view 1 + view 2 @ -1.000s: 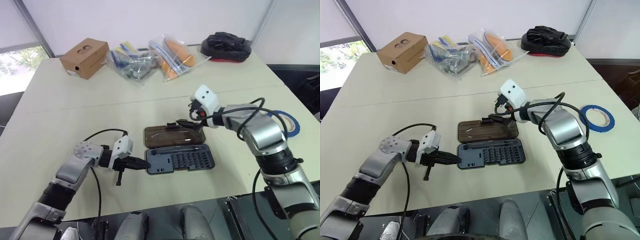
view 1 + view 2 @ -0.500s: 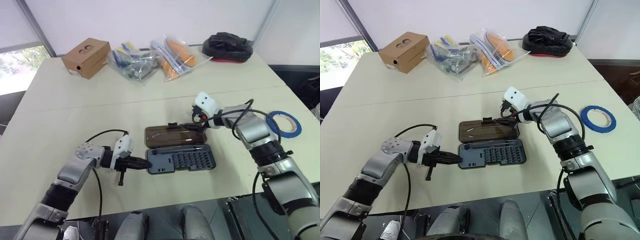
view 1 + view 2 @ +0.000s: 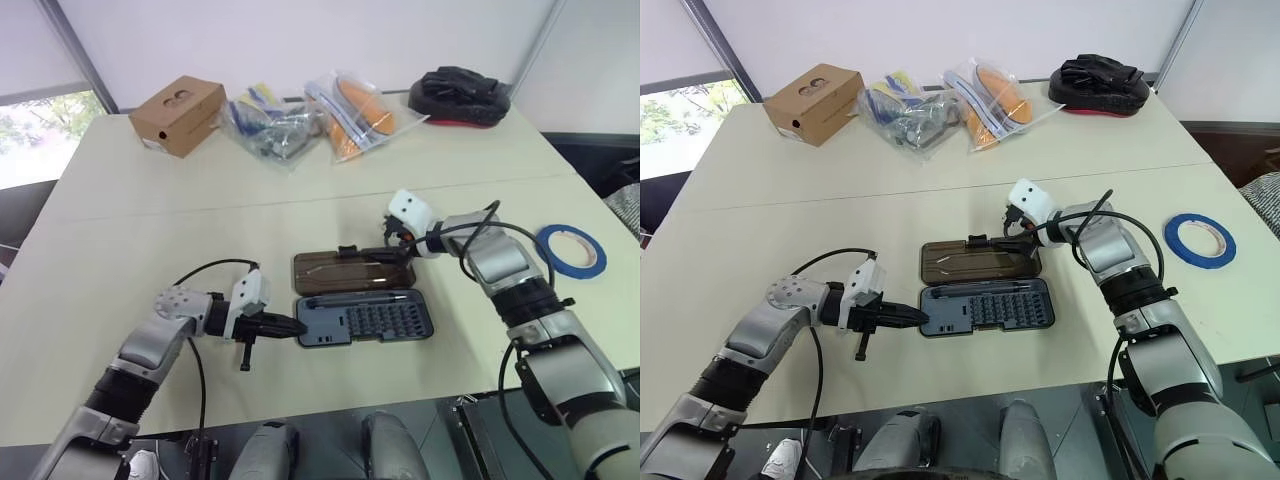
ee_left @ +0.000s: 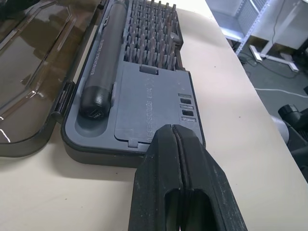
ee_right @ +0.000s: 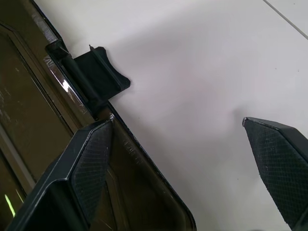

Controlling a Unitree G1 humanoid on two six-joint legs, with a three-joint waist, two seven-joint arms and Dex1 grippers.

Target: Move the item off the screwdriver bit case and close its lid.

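The dark grey screwdriver bit case (image 3: 365, 320) lies open mid-table, its smoky lid (image 3: 345, 270) flat at 12 o'clock. The left gripper (image 3: 297, 327), pinched together and empty, sits at the tray's 9 o'clock end. The right gripper (image 3: 388, 255), spread wide, straddles the lid's 1 o'clock edge. Bare table (image 3: 150, 230) lies at 6 and 9 o'clock.

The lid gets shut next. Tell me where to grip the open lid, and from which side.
Grip the lid at its far edge beside the latch tab, coming from the far right. It lies flat, hinged to the tray along its near side, so that edge swings free. The open right gripper sits there.
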